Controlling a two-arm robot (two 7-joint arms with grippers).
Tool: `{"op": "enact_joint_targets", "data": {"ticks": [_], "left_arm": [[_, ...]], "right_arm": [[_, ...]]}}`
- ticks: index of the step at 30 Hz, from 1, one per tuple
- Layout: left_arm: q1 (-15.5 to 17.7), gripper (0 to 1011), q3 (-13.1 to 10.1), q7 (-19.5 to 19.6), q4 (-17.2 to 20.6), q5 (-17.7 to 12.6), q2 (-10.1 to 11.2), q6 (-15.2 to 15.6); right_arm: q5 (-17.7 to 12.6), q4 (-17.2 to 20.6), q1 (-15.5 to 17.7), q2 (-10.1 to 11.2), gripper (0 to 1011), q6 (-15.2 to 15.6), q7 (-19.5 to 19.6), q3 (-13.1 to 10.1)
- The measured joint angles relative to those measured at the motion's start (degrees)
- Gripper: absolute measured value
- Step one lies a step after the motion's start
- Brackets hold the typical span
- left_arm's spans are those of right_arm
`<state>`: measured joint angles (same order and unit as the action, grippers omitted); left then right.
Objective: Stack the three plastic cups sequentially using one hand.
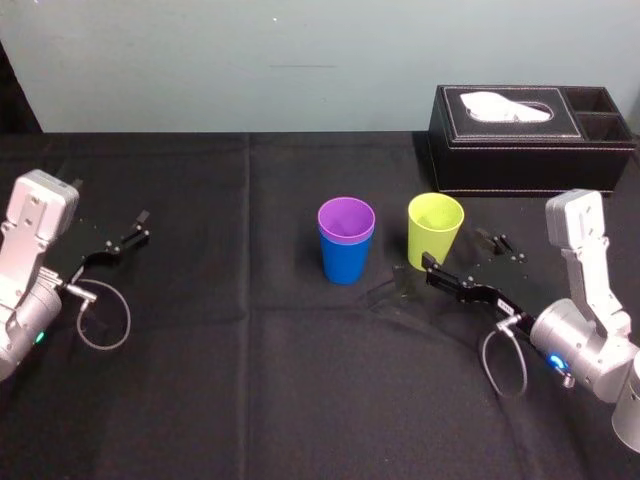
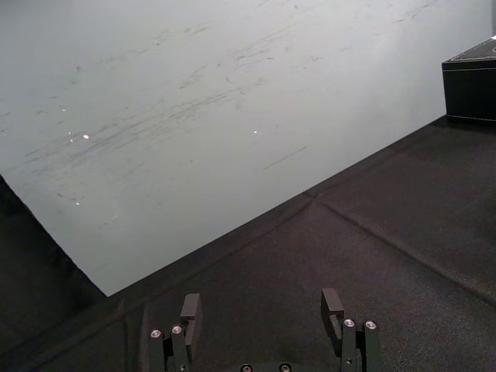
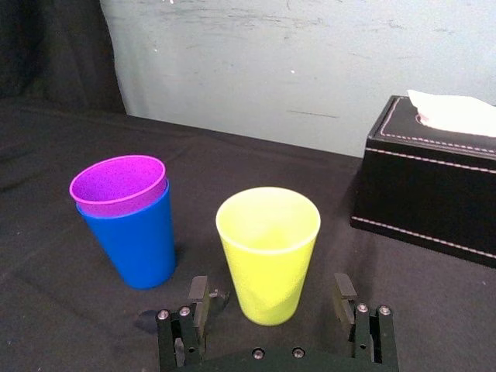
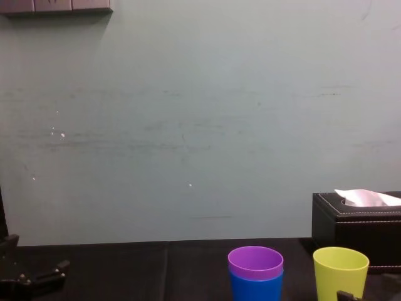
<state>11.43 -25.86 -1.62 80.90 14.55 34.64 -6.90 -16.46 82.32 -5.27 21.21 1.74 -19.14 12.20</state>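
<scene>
No text, brand, number or sign can be read on any surface. The purple cup [image 1: 346,220], blue cup [image 1: 346,262] and yellow-green cup [image 1: 435,235] have plain walls. The black tissue box [image 1: 530,160] bears pale stitching [image 3: 422,140] (decoration, not lettering).

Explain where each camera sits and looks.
Head: high, looking down at the table; left gripper parked, right gripper open by the yellow-green cup.
Chest: low, facing the wall; purple cup in blue cup; left gripper low left.
Left wrist: faces table and wall; own fingers.
Right wrist: faces the yellow-green cup; own fingers.
Head, chest and right wrist share the cups and tissue box.
</scene>
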Motion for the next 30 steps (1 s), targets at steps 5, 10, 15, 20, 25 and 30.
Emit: {"op": "enact_joint_targets", "data": {"ticks": [5, 10, 15, 20, 25, 30], "left_arm": [[0.0, 1011, 0.0, 0.0, 0.0, 0.0, 0.0, 0.0], [0.0, 1012, 0.0, 0.0, 0.0, 0.0, 0.0, 0.0], [0.0, 1011, 0.0, 0.0, 0.0, 0.0, 0.0, 0.0], [0.0, 1011, 0.0, 0.0, 0.0, 0.0, 0.0, 0.0], [0.0, 1011, 0.0, 0.0, 0.0, 0.0, 0.0, 0.0], [0.0, 1011, 0.0, 0.0, 0.0, 0.0, 0.0, 0.0]], "right_arm": [[0.18, -1.59, -1.54, -0.46, 1003, -0.01, -0.41, 0.64], [0.18, -3.34, -3.08, -1.16, 1003, -0.01, -0.82, 1.32], [0.22, -4.81, -4.2, -1.78, 1003, -0.16, -0.79, 1.72], [0.3, -5.97, -5.23, -2.22, 1003, -0.46, -0.8, 2.04], [0.48, -6.47, -5.86, -2.37, 1002, -0.78, -0.8, 2.1], [0.51, -7.14, -6.41, -2.54, 1003, -1.12, -0.79, 2.08]]}}
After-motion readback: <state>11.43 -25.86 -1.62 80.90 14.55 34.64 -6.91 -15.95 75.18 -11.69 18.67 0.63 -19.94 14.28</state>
